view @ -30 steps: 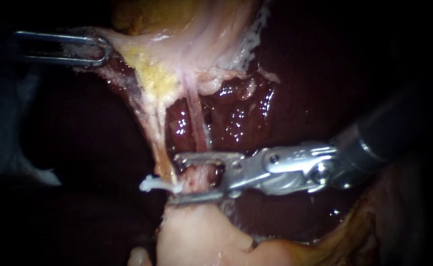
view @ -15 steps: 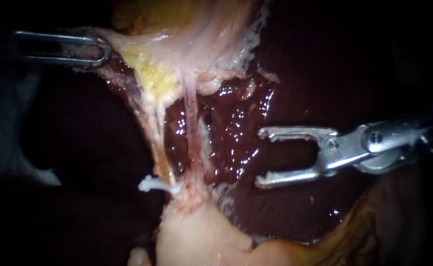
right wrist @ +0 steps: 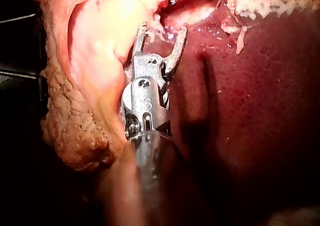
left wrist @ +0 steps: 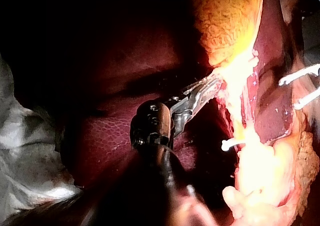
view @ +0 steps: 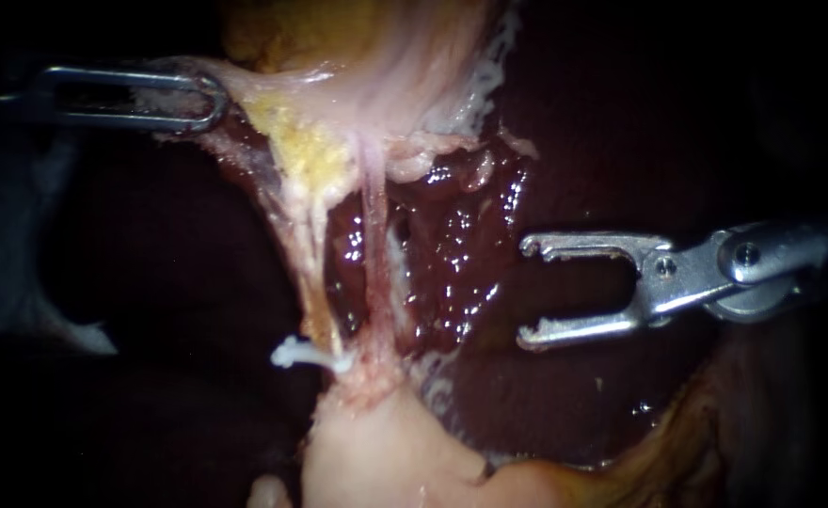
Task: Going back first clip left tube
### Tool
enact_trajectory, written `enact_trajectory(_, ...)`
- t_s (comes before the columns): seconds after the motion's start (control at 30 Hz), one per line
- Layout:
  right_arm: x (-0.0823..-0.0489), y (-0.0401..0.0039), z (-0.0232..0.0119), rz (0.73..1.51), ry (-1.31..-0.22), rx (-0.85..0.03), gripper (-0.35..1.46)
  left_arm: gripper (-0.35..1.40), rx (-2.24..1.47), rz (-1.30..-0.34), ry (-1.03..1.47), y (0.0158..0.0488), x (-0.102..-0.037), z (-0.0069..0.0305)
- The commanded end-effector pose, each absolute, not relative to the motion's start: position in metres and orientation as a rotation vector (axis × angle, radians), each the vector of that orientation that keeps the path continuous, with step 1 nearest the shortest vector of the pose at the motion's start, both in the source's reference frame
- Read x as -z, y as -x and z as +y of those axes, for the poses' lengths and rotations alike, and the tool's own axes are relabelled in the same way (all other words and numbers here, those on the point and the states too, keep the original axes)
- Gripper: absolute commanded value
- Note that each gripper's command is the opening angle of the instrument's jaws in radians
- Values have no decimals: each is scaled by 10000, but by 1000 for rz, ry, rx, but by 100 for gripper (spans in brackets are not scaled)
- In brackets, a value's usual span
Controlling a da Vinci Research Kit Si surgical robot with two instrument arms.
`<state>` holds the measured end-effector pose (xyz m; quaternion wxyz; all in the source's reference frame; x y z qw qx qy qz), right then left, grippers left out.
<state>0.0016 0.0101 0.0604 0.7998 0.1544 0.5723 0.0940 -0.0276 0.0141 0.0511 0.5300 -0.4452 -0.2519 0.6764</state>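
While jaws gape, right instrument [view: 527,292] clear of tube [view: 374,249].

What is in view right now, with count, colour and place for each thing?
liver: one, dark red, behind the tubes.
fatty tissue: one patch, yellow, above the tubes.
left tube, right tube: two, pale pink, side by side below the fatty tissue.
clip: one, white, at the left tube's lower end.
pale lump: one, pinkish white, below the tubes.
left instrument: one, silver, upper left, jaws shut on pale tissue.
right instrument: one, silver, right of the tubes, jaws open and empty.
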Motion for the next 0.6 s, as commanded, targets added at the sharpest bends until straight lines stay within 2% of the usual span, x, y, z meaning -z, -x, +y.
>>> enact_trajectory(0.03,-604,-16,101,1228,-331,-202,50,-35,-1623,-603,1059,279,-515,138)
enact_trajectory(0.27,-604,-16,101,1227,-331,-202,50,-35,-1650,-615,1051,300,-537,122)
enact_trajectory(0.6,-604,-16,101,1227,-331,-202,50,-35,-1653,-617,1049,299,-540,124)
